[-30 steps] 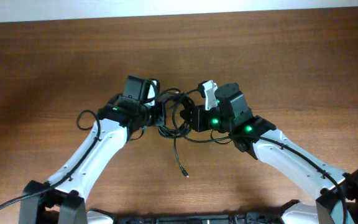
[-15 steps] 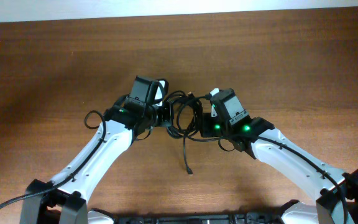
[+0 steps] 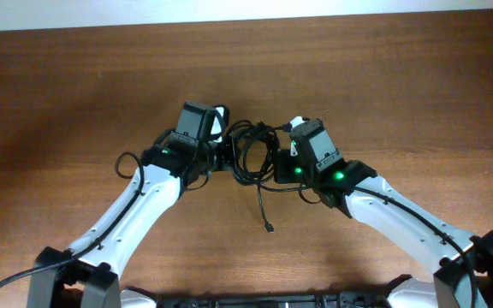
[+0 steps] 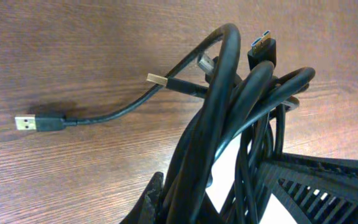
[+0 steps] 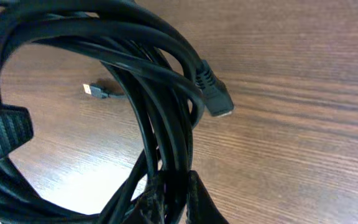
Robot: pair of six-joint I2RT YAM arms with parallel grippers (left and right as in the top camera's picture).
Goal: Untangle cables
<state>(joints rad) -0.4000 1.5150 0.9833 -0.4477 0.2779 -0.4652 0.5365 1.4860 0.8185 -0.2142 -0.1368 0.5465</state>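
Jaws tight on looped black cables (image 4: 216, 124)

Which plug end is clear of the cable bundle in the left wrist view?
The USB-A plug at the end of the one loose tail, far left; the gold-tipped plug and dark plug sit close against the cables.

The black cables (image 3: 251, 152) form one tangled bundle of overlapping loops. One strand trails out below it, ending in a small plug (image 3: 270, 228).
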